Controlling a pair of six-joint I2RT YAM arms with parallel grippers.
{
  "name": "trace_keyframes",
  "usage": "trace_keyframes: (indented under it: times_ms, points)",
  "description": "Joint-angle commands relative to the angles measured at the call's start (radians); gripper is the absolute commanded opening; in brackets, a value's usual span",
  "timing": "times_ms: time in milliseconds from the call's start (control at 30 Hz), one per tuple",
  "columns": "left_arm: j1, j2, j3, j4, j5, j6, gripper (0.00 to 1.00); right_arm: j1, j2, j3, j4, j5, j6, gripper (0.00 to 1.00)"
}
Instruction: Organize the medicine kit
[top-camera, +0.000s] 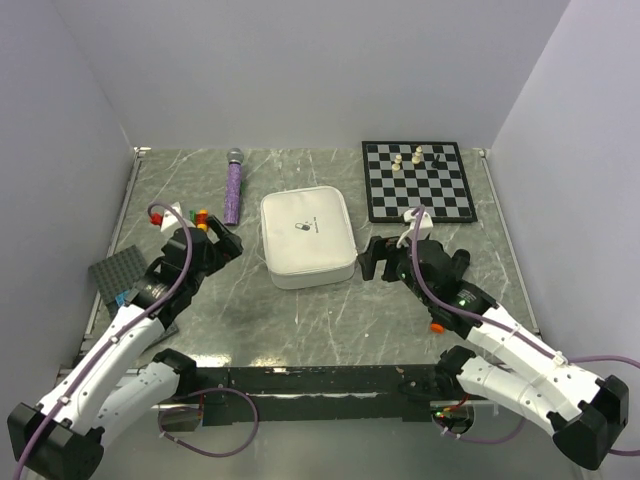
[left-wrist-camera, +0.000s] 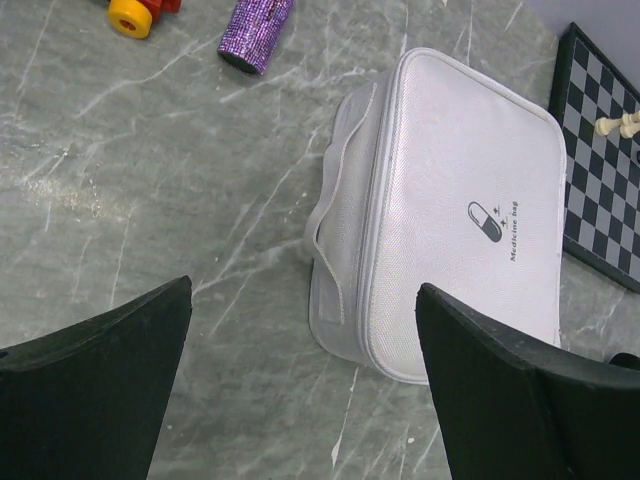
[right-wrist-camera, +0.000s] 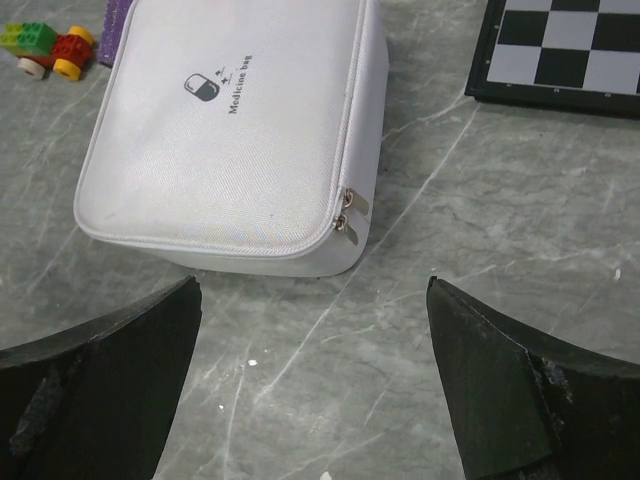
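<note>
The medicine kit (top-camera: 307, 237) is a white rounded-square zip case lying flat and zipped shut in the middle of the table, with a small pill logo on its lid. My left gripper (top-camera: 222, 245) stands open just left of it, apart from it. In the left wrist view, the medicine kit (left-wrist-camera: 460, 210) shows its side handle (left-wrist-camera: 335, 230) beyond my gripper (left-wrist-camera: 305, 300). My right gripper (top-camera: 375, 258) is open to the case's right. The right wrist view shows the kit (right-wrist-camera: 230, 150) and its two zip pulls (right-wrist-camera: 345, 210) at the near corner, ahead of that gripper (right-wrist-camera: 313, 290).
A chessboard (top-camera: 417, 180) with a few pieces lies at the back right. A purple glitter microphone (top-camera: 233, 188) and small toy bricks (top-camera: 200, 218) lie left of the case. A dark studded plate (top-camera: 118, 270) sits at the left edge. Walls enclose the table.
</note>
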Motion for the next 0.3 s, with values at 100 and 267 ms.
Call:
trace_keyframes:
  times_ms: [100, 267]
  points:
    - [0.003, -0.024, 0.007, -0.011, 0.025, -0.017, 0.96, 0.009, -0.001, 0.058, -0.036, 0.036, 0.071, 1.00]
    - [0.003, -0.017, 0.010, -0.015, 0.021, -0.021, 0.96, 0.009, -0.004, 0.061, -0.042, 0.055, 0.071, 1.00]
